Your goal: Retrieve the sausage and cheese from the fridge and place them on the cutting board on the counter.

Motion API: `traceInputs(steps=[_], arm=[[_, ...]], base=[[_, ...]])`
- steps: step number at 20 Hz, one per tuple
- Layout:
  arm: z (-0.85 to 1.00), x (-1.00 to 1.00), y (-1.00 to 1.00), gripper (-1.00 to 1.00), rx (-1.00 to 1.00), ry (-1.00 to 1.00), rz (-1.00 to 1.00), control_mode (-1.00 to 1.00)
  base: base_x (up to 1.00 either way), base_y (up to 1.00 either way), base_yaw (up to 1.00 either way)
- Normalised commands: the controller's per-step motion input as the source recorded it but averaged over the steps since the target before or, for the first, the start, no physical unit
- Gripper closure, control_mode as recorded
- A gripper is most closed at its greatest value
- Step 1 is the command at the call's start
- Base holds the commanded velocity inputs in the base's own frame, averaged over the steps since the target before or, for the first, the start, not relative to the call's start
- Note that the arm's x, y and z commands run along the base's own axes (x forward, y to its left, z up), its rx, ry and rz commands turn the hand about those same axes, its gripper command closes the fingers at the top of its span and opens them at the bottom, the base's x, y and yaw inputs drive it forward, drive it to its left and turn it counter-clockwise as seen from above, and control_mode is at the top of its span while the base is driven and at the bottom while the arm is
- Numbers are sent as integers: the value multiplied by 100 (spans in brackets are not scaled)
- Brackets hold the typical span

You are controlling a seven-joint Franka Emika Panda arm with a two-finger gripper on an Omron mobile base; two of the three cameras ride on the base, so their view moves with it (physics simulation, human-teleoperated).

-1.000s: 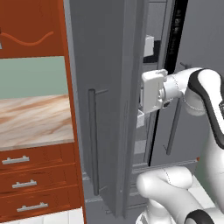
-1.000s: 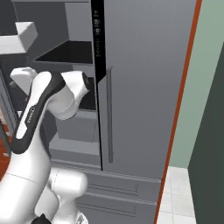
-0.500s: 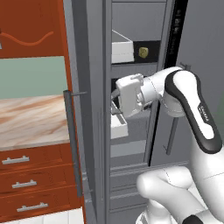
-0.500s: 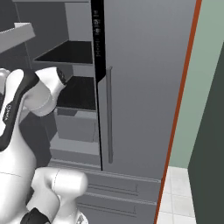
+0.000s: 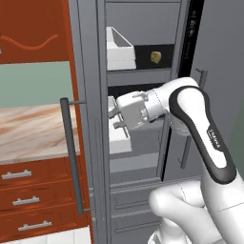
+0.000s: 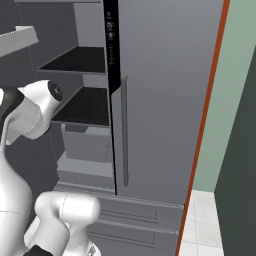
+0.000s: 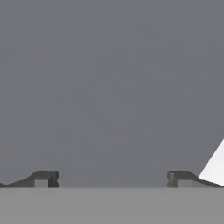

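Nearest, the robot's white arm reaches into the open fridge (image 5: 143, 62), and the hand (image 5: 118, 125) sits just beside the inside of the left door (image 5: 86, 119), its 2 dark fingertips (image 7: 43, 178) standing well apart with nothing between them; the hand view faces a flat grey surface. Beside the hand hangs 1 white door bin (image 5: 119, 138), with a 2nd white bin (image 5: 118, 50) above it. Farther back, on a dark upper shelf (image 5: 152, 59), lies 1 yellowish cheese (image 5: 156, 57) chunk. The sausage cannot be made out. To the left, past the door's long bar handle (image 5: 71, 157), runs the marbled bench (image 5: 28, 131) over 3 red-brown drawers (image 5: 24, 190); the cutting board is not to be found here

The risk, as I judge it: the hand sits low and close to the door bins, so a straight lift toward the cheese could clip the upper bin or the shelf edge. The cheese is small and lumpy, so an off-centre closing could nudge it deeper
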Motion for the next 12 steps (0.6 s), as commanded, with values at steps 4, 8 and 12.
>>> traceInputs(steps=[4, 8, 12], arm=[[-4, 0, -19, -100, 0, -8, 0, -100], [4, -5, -56, -100, 4, -7, 0, -100], [6, -6, -65, -100, 8, 0, -7, -100]], base=[[0, 0, 0], [0, 0, 0], [0, 0, 0]])
